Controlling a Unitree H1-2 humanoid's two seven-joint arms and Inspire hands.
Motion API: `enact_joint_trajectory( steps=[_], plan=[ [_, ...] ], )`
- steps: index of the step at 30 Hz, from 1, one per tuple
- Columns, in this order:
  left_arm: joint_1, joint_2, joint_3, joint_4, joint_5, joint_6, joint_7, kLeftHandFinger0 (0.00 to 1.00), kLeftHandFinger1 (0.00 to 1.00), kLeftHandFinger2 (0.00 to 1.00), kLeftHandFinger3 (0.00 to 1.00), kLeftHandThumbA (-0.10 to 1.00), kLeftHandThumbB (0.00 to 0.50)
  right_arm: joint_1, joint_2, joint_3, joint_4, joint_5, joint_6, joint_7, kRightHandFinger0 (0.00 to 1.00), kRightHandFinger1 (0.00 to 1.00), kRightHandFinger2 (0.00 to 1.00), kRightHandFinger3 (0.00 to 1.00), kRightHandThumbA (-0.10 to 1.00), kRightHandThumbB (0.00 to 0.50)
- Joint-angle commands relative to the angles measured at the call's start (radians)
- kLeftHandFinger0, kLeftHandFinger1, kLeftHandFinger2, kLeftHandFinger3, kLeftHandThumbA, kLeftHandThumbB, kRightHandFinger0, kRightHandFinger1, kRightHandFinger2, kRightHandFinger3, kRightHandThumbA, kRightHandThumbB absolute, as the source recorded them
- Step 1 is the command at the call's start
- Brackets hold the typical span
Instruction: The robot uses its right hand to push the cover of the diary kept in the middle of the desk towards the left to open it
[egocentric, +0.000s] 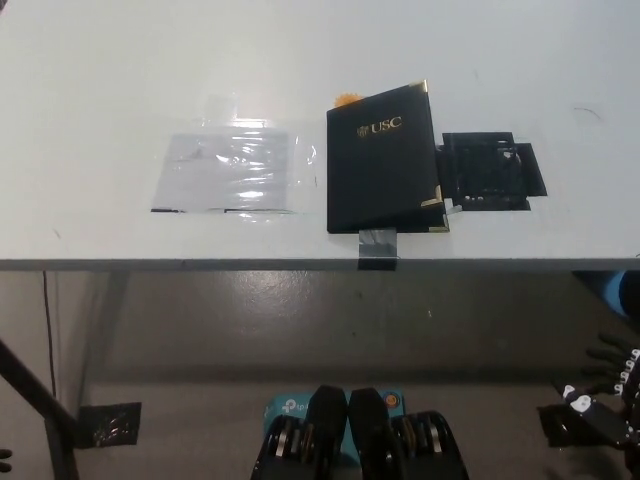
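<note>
Diary (384, 160) lies closed mid-desk (120, 80), well apart from your right hand (612, 385) low at bottom right; finger state can't be told

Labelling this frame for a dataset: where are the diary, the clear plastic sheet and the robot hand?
diary (383, 160), head view, middle of its closed black cover.
clear plastic sheet (232, 172), head view, its centre.
right robot hand (612, 385), head view, black fingers at lower right.
</note>
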Motion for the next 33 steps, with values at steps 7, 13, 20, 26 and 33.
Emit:
enact_joint_trajectory(
  steps=[7, 13, 20, 26, 33],
  plan=[
    [0.009, 0.016, 0.006, -0.023, -0.023, -0.010, -0.009, 0.39, 0.40, 0.17, 0.31, 0.56, 0.500, -0.092, -0.056, 0.025, -0.192, -0.001, -0.067, 0.036, 0.36, 0.48, 0.60, 0.72, 1.00, 0.127],
    [0.010, 0.014, 0.002, -0.020, -0.024, -0.014, -0.012, 0.41, 0.42, 0.19, 0.31, 0.56, 0.500, -0.172, -0.051, 0.091, -0.399, 0.022, 0.089, 0.105, 0.39, 0.49, 0.57, 0.74, 1.00, 0.117],
    [0.021, 0.004, -0.002, -0.018, -0.024, -0.011, -0.008, 0.43, 0.42, 0.18, 0.31, 0.55, 0.500, -0.286, -0.043, 0.139, -0.469, 0.041, 0.150, 0.135, 0.36, 0.45, 0.52, 0.69, 1.00, 0.118],
    [0.015, 0.000, 0.001, -0.006, -0.034, -0.026, -0.010, 0.40, 0.41, 0.17, 0.29, 0.53, 0.500, -0.410, -0.014, 0.104, -0.403, 0.089, 0.210, 0.112, 0.35, 0.43, 0.48, 0.71, 1.00, 0.072],
    [0.028, 0.002, -0.007, -0.018, -0.028, -0.010, -0.011, 0.42, 0.41, 0.18, 0.33, 0.56, 0.500, -0.584, 0.115, -0.030, -0.201, 0.164, 0.264, -0.017, 0.36, 0.45, 0.52, 0.72, 1.00, 0.165]
  ],
)
